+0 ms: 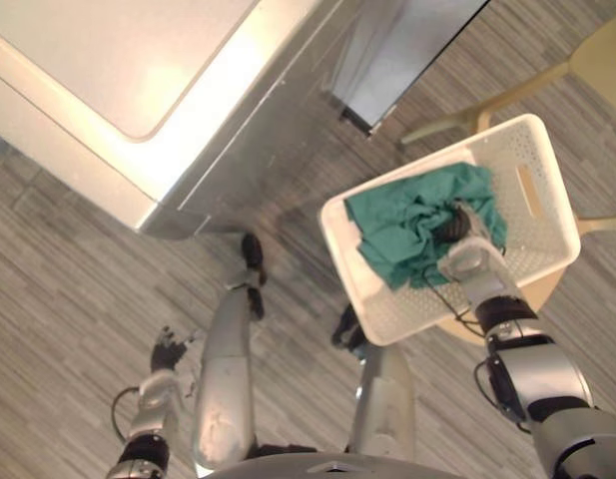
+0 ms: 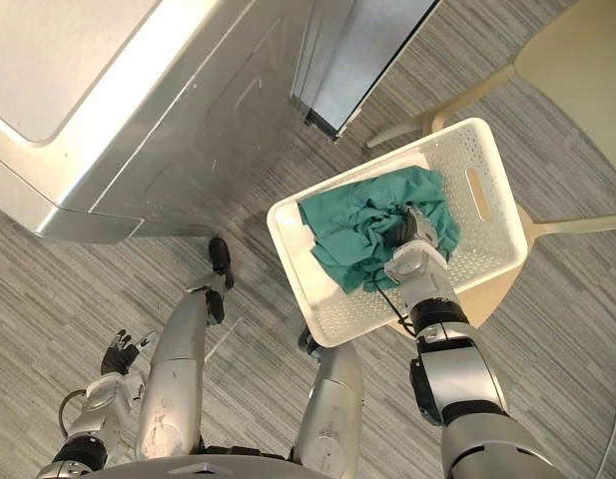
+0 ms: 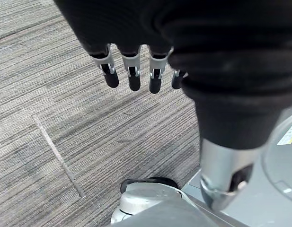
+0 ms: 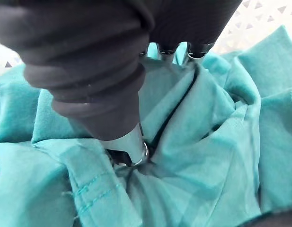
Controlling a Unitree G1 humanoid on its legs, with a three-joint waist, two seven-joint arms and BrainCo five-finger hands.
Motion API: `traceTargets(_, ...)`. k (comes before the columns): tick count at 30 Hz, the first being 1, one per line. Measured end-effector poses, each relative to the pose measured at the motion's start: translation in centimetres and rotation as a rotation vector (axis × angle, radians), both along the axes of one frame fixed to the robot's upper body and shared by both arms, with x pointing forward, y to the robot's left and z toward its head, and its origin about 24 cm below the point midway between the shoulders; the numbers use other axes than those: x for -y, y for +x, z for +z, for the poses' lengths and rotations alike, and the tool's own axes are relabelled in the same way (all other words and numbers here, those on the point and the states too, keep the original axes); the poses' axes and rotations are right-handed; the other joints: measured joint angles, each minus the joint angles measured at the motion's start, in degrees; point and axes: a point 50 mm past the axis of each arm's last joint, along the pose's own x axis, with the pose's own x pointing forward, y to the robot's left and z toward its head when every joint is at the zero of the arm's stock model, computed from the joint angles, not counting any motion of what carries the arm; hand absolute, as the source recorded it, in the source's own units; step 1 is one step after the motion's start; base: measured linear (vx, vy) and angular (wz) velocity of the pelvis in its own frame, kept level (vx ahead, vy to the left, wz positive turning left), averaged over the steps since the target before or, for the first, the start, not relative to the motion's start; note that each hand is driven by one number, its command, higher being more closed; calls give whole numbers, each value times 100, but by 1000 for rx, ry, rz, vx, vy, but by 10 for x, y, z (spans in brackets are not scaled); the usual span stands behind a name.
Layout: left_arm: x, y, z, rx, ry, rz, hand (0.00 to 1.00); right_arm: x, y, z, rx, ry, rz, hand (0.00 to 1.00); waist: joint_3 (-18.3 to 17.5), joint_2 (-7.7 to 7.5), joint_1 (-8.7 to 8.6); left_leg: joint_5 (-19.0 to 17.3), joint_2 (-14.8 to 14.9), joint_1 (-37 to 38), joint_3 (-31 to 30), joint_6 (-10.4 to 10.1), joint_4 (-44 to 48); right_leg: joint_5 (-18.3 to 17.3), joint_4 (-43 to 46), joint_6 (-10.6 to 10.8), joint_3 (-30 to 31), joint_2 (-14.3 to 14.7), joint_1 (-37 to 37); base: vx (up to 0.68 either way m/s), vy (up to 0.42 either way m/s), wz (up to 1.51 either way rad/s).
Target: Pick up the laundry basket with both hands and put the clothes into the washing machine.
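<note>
A laundry corner in a carpeted room, closer to an office or lab than a home: a silver washing machine (image 1: pixel 138 90) stands on grey striped carpet floor (image 1: pixel 58 279), with a white laundry basket (image 1: pixel 547 210) of teal clothes (image 1: pixel 407 225) resting on a pale chair (image 1: pixel 599 58).

The right robot hand (image 2: pixel 407 232) is sunk into the green clothes (image 2: pixel 349 228), its far end buried in the folds. The clothes hide part of the floor of the laundry basket (image 2: pixel 339 311), and the basket covers most of the chair (image 2: pixel 493 287) beneath it. The washing machine (image 2: pixel 78 60) and its door (image 2: pixel 369 48) are cut off at the top.
</note>
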Motion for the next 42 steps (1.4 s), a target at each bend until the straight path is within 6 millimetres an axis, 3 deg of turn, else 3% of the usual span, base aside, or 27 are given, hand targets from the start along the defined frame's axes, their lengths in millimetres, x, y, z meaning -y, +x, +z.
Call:
traceTargets(13, 2, 1, 1, 16, -23, 22, 0, -7, -2, -8, 11, 83, -8, 100, -119, -5, 31, 172, -30, 121, 24, 25, -242, -1, -27, -9, -18, 6, 26, 23, -75, 1)
traceTargets(17, 3, 4, 4, 36, -30, 35, 0, -9, -2, -7, 67, 189, -44, 100, -118, -5, 45, 210, -41, 111, 11, 16, -304, 1, -40, -12, -41, 11, 16, 19, -69, 3)
traceTargets(24, 5, 9, 10, 74, -39, 34, 0, -10, -7, -7, 284, 655, -138, 100, -118, -4, 49, 212, -49, 58, -53, 14, -292, -12, -12, -12, -98, 10, -5, 14, -69, 2)
traceTargets(27, 6, 13, 14, 103, -42, 37, 0, -12, -13, -9, 494, 1058, -251, 100, -119, -4, 53, 218, -58, -16, -101, 5, -270, -79, 100, -29, -149, -18, -55, 9, -91, 11)
traceTargets(32, 8, 15, 17, 117, -52, 66, 0, -33, -19, -12, 753, 1523, -344, 100, -118, -3, 53, 217, -42, -21, -73, 5, -207, -173, 316, -60, -87, -88, -172, 3, -83, -2)
traceTargets(36, 9, 16, 19, 127, -53, 83, 0, -55, -20, -14, 848, 1768, -394, 100, -117, -1, 49, 217, -18, -7, -44, 5, -215, -215, 374, -61, -65, -86, -200, 10, -97, -1)
traceTargets(42, 13, 17, 20, 141, -79, 96, 0, -80, -22, -9, 905, 1983, -386, 100, -105, 7, 71, 216, -14, 76, 85, 6, -228, -212, 374, -65, 1, -110, -171, 40, -75, 0)
